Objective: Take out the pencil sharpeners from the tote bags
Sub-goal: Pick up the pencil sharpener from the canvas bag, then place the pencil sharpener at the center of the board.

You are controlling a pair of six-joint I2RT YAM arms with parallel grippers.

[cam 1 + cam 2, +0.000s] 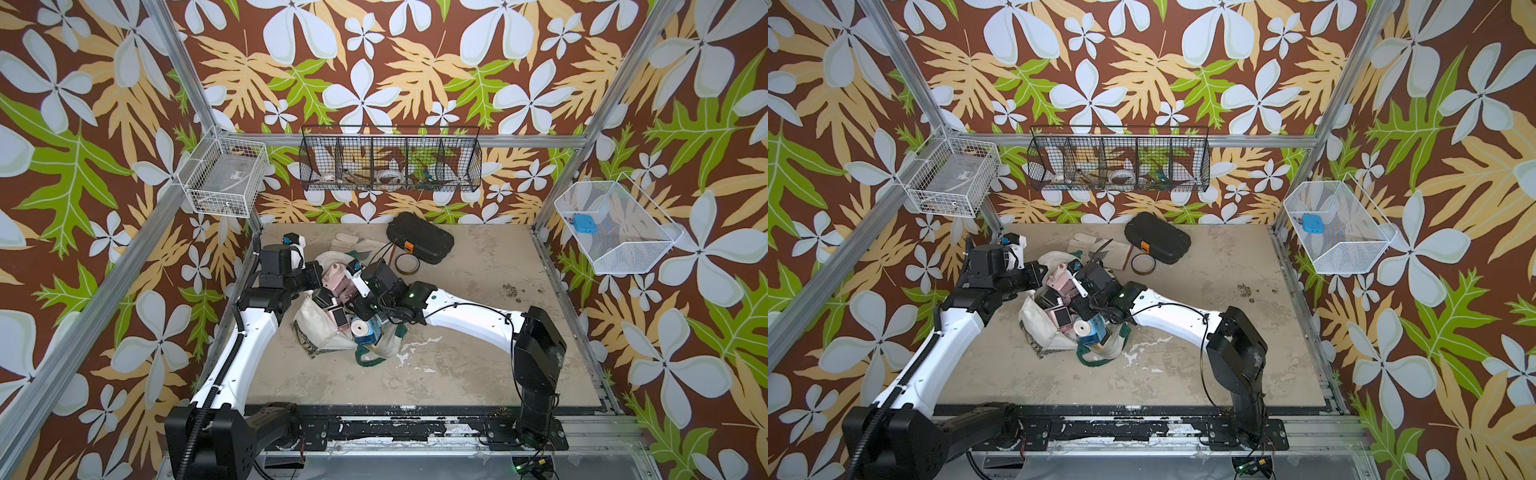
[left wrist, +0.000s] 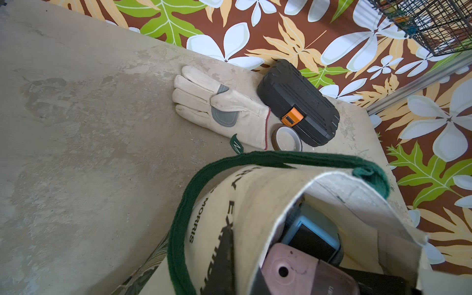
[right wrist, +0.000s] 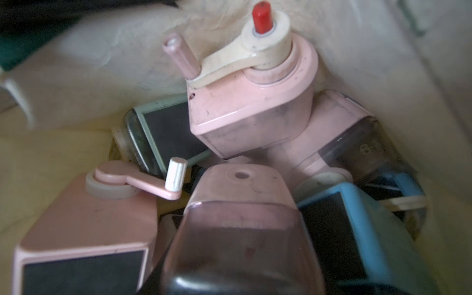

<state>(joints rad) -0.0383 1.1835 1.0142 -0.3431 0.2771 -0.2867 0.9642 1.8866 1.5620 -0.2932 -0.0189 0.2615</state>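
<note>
Pastel boxy plastic crank pencil sharpeners (image 3: 252, 109) lie piled inside the cream canvas green-strapped tote bag (image 2: 255, 204), whose rim my left gripper (image 1: 316, 280) looks clamped on; right gripper (image 1: 340, 296) open-or-closed I cannot tell, so I should straddle the nearest pink sharpener (image 3: 240, 224) by its body, avoiding cranks.

Cream tote bag (image 1: 308, 318) open on table (image 1: 457, 365), pencil sharpeners (image 1: 338, 318) piled inside

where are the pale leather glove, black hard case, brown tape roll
pale leather glove (image 2: 237, 107), left wrist view, palm
black hard case (image 2: 298, 99), left wrist view, lid
brown tape roll (image 2: 274, 140), left wrist view, rim
</note>
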